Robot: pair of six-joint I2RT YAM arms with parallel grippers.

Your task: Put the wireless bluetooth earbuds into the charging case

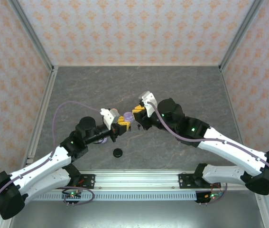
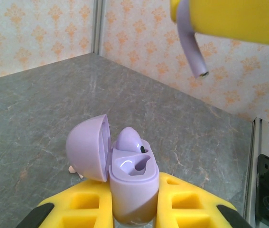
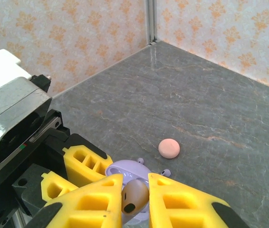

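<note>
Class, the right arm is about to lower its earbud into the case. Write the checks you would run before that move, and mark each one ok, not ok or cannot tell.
1. Charging case secured: ok, clamped between the left gripper fingers.
2. Lid open: ok, swung aside.
3. Room in the case: ok, the empty slot lies beside the seated earbud.
4. Held earbud secured: ok, pinched in the right gripper, stem pointing down.
5. Stem lined up over the empty slot: cannot tell; it hangs above the case, but the exact alignment is unclear.
6. Pink disc out of the way: ok, on the table apart from the case.
</note>
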